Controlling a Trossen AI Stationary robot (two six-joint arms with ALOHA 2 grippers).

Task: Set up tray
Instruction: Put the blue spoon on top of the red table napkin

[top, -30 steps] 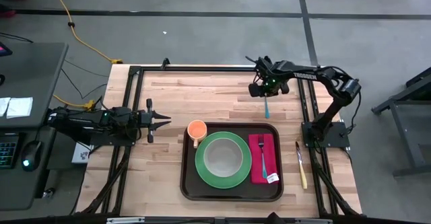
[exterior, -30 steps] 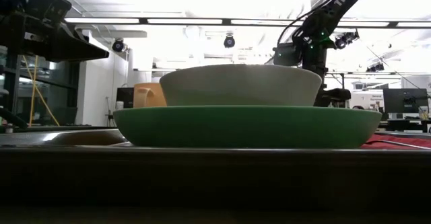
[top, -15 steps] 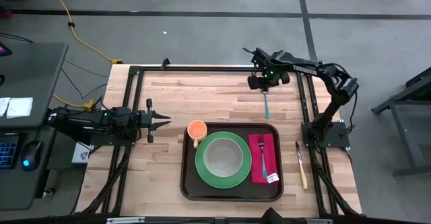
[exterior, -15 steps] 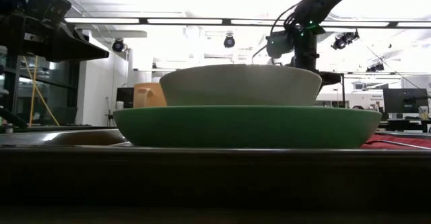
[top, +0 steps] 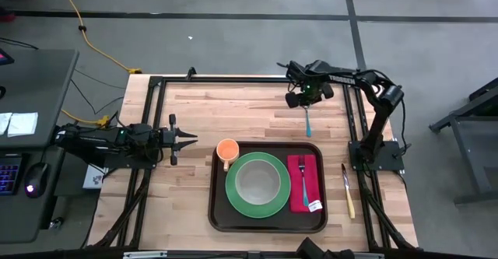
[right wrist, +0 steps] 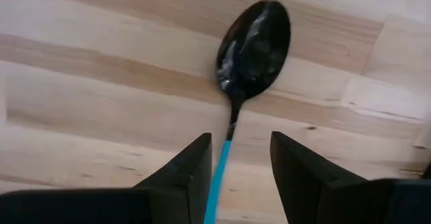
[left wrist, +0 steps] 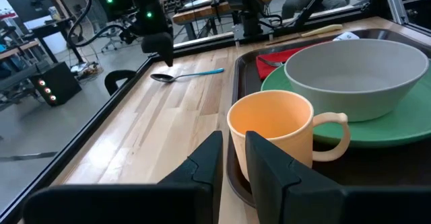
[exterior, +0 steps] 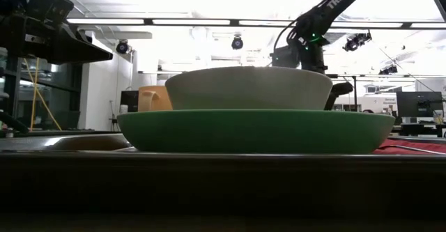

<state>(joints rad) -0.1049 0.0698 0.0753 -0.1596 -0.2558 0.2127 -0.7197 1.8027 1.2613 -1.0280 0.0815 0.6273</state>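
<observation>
Right end effector (right wrist: 237,160) is only part open astride the spoon (right wrist: 250,44) beyond the tray (top: 268,219); left end effector (left wrist: 230,160) narrow.

The tray (top: 268,224) fills the lower middle of the high view. It is packed: an orange cup (top: 226,150) at its upper left, a green plate (top: 233,194) with a bowl (top: 257,180) in the middle, and a red napkin (top: 296,193) with a fork (top: 303,178) on the right. Bare wood lies wide at the left and along the top. A blue spoon (top: 308,121) lies just above the tray, under the right gripper (top: 304,102), with the fingers on each side of its handle. A knife (top: 348,190) blocks the thin strip at the right. The left gripper (top: 187,140) sits near the cup.
</observation>
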